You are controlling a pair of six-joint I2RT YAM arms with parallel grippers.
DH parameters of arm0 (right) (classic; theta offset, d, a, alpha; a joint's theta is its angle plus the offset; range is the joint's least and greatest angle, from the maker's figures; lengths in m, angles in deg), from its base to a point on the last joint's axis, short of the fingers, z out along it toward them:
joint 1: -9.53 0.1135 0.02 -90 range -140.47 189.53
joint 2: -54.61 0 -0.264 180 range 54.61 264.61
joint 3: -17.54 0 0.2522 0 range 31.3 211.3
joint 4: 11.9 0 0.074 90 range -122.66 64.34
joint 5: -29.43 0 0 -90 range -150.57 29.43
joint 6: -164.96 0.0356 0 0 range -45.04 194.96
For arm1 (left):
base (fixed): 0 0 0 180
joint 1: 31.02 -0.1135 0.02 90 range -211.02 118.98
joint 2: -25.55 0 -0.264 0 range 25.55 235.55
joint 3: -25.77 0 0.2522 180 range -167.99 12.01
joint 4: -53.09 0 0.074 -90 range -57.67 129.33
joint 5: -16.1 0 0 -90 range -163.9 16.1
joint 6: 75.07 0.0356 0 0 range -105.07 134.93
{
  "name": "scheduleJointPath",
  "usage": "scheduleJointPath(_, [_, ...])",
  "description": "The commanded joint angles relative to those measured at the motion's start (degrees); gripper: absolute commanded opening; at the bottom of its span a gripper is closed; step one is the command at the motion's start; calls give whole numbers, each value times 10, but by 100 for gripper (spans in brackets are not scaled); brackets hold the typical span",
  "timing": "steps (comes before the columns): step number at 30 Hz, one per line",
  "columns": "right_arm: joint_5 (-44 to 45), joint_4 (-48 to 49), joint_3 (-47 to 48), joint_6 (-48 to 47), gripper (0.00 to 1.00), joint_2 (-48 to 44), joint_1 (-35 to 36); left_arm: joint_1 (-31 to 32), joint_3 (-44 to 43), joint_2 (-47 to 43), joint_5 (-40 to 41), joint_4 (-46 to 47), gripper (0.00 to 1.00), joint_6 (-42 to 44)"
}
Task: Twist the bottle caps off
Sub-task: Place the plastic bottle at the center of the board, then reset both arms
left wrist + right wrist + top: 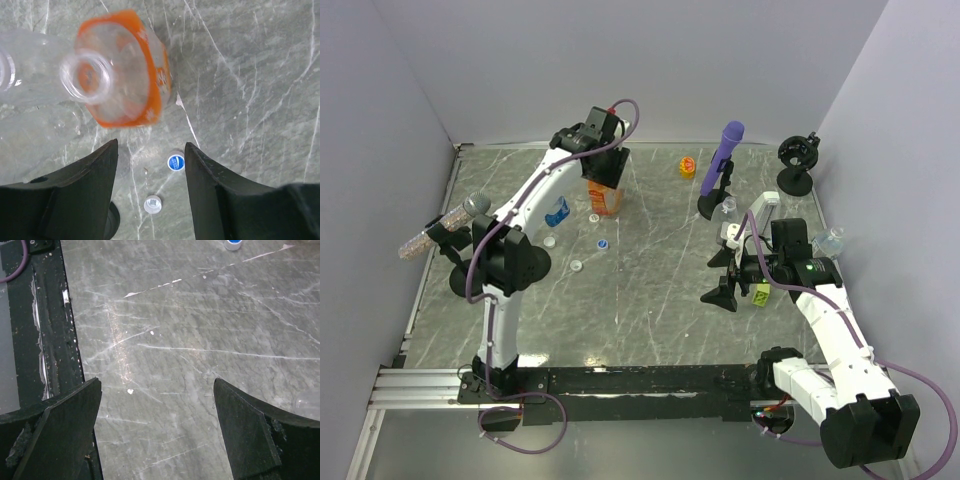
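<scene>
Left gripper (151,150) released above the uncapped orange bottle (159,86) — blue cap (175,162) nearby (on the bench (250,100)); right gripper (157,390) spread wide, empty.

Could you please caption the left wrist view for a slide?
Left end effector, jaws apart, near the uncapped orange bottle; blue cap and white cap lie loose.

Left hand (151,145), right hand (157,381) (both spread)
</scene>
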Motion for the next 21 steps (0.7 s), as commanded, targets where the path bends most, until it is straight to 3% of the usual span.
scheduleJointPath(1, [-12,9,-6,-8,99,-3,3,-1,37,-73,-13,36,60,-6])
scheduleJointPath(5, [-5,10,-6,-10,99,-9,2,-1,107,-151,-46,86,61,-21])
scheduleJointPath(9, [-26,3,-5,-18,99,-24,-15,0,202,-280,-87,167,69,-36])
scheduleJointPath(14, [-62,10,-1,4,99,-59,-62,-1,357,-472,-138,291,97,-55])
scheduleJointPath(17, [-11,-33,44,20,99,-78,-62,-4,453,-588,-181,360,97,-80])
scheduleJointPath(21, [32,-95,123,47,99,-108,-97,-9,542,-699,-187,372,97,-116])
